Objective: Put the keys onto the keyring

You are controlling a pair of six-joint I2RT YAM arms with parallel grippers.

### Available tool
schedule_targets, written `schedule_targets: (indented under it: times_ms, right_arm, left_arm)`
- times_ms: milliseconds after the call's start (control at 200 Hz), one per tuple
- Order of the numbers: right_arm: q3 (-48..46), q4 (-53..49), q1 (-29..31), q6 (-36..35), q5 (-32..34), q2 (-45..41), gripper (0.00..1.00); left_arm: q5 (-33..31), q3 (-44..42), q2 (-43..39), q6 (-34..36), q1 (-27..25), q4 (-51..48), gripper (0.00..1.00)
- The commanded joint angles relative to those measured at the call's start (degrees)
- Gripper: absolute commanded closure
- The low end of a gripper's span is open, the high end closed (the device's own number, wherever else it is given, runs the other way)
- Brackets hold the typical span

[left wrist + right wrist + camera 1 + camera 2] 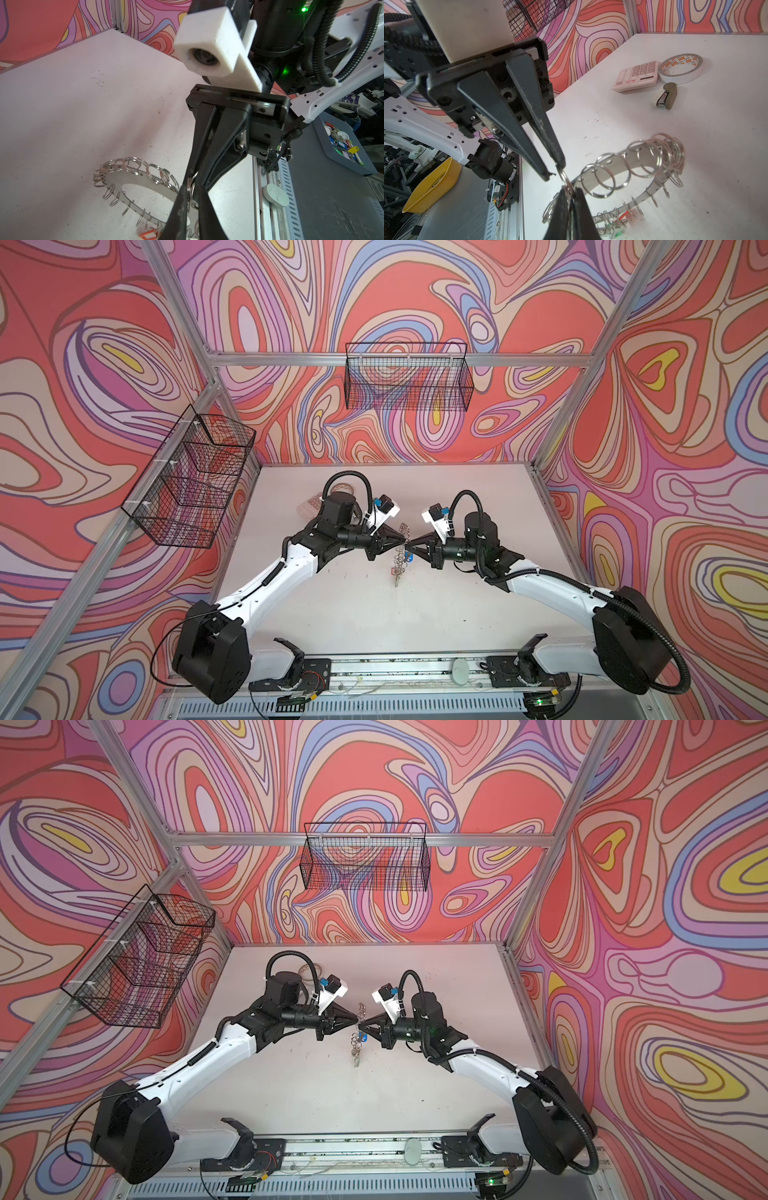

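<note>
Currently left gripper [553, 170] is slightly open at and right gripper [571, 192] is pinching shut on one wire loop [565, 179] of the keyring [124, 179], which is hanging tilted between them above the scuffed white table [332, 605], keys [395, 572] dangling from its lower rim. Risk: uneven pulling may be springing the thin loop free, dropping everything. Swirl-patterned walls [415, 302] are enclosing the bench.

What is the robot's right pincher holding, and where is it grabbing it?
The right gripper holds the keyring by one small wire loop on its rim; the left gripper's fingers are slightly parted at the loop.
</note>
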Motion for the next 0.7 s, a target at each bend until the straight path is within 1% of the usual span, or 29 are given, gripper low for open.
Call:
schedule_targets:
  times_ms: [0,65,326,696]
  right_arm:
    - [0.0,3.2,0.1,-0.8,0.6,-0.9,1.0]
    - [0.0,3.2,0.0,-0.7,0.6,-0.8,1.0]
    - [-0.1,3.3,0.0,-0.7,0.6,-0.7,1.0]
    - [-0.3,3.5,0.1,-0.6,0.6,-1.0,1.0]
  left_arm:
    - [2.6,1.1,0.9,2.0,-0.7,-2.9,0.83]
    - [2.7,1.0,1.0,2.2,-0.7,-3.3,0.81]
    - [3.1,1.3,1.8,2.9,-0.9,-4.1,0.83]
    - [3.2,1.2,2.8,3.6,-1.1,-4.6,0.82]
